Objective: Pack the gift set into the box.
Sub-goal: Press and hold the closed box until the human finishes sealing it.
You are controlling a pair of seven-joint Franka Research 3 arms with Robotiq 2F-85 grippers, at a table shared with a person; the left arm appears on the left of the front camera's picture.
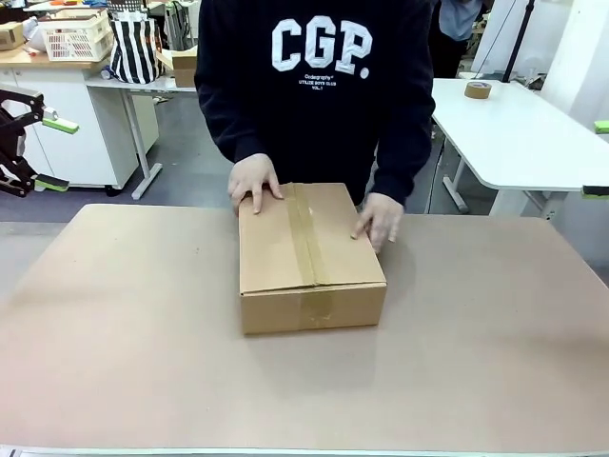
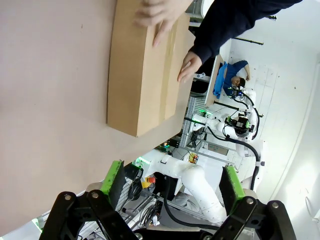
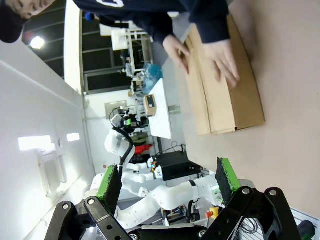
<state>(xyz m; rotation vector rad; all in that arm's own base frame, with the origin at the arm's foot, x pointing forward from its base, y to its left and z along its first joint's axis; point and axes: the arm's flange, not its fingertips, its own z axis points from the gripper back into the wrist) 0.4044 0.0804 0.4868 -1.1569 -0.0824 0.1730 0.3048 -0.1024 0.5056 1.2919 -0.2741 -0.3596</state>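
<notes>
Hands (image 1: 255, 181) flat on taped box (image 1: 309, 252), tape roll (image 1: 478, 89) far behind.

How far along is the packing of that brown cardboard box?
Done: the brown corrugated cardboard box lies shut, brown tape along its top seam. In hand: a person's hands rest on it; the left gripper and right gripper hang open, aside. Left: cannot tell whether anything is inside.

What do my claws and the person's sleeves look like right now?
Left claw and right claw: black linkage frames, two-fingered, faced with bright green pads. The person's sleeves are long, dark navy, on a sweatshirt with white chest lettering.
</notes>
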